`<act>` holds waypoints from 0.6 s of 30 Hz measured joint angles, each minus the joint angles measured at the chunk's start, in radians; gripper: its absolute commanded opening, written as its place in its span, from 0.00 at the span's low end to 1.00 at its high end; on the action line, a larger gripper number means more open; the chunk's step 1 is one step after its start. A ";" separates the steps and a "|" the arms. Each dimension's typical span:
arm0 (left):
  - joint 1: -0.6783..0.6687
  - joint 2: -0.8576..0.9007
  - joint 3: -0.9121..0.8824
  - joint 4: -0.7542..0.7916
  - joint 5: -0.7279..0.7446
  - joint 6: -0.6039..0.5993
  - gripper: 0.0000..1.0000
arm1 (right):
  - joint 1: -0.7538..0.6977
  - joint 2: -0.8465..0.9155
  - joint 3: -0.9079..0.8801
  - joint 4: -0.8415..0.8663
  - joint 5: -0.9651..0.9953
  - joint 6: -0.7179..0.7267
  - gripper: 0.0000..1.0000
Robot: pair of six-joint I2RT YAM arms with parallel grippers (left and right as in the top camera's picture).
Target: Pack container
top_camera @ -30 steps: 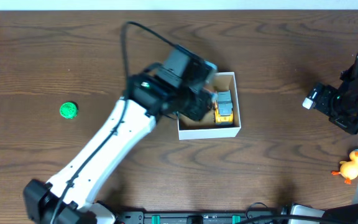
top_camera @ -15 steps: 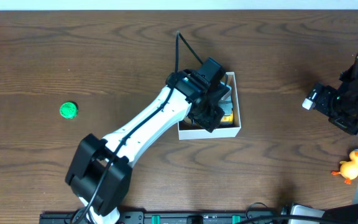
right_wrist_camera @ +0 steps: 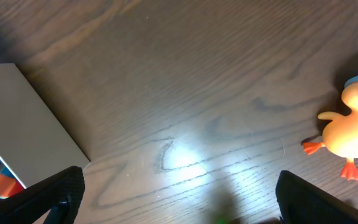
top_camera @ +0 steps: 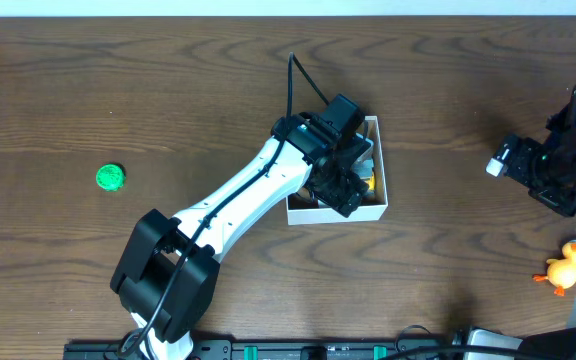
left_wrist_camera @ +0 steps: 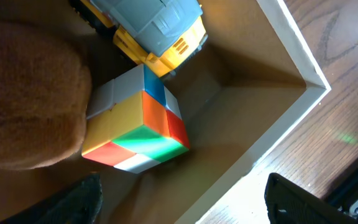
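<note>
The container (top_camera: pixel 381 160) is a white box with a tan inside, at the table's middle. My left gripper (top_camera: pixel 343 185) reaches down into it and hides most of its inside from above. In the left wrist view the left gripper (left_wrist_camera: pixel 185 208) is open with nothing between its fingers (left_wrist_camera: pixel 79 202). Just beyond them a multicoloured cube (left_wrist_camera: pixel 138 127) lies on the container's floor. Beside it are a yellow and grey toy truck (left_wrist_camera: pixel 160 28) and a brown plush toy (left_wrist_camera: pixel 23 93). The white wall (left_wrist_camera: pixel 291 37) runs along the right. My right gripper (right_wrist_camera: pixel 179 199) hangs open over bare table at the far right (top_camera: pixel 508 158).
A yellow toy duck (top_camera: pixel 562 268) lies at the right edge near my right arm, and it shows in the right wrist view (right_wrist_camera: pixel 350 134). A green ball (top_camera: pixel 111 177) sits far left. A pale box wall (right_wrist_camera: pixel 23 124) stands at the left of the right wrist view.
My left arm swung right from the container's left side to reach over and into it, then barely shifted. My right arm has not moved.
</note>
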 measured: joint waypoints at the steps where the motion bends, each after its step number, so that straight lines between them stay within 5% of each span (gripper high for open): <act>1: 0.002 -0.004 0.000 -0.005 0.000 0.000 0.84 | 0.000 0.000 0.000 0.000 0.000 0.000 0.99; 6: 0.041 -0.085 0.000 -0.078 -0.042 -0.002 1.00 | 0.000 0.000 0.000 0.000 0.001 -0.004 0.99; 13: 0.229 -0.406 -0.002 -0.146 -0.208 -0.011 0.98 | -0.018 0.000 0.000 -0.053 0.121 0.114 0.99; 18: 0.497 -0.625 -0.002 -0.158 -0.265 -0.022 0.98 | -0.157 0.000 -0.001 -0.066 0.145 0.205 0.99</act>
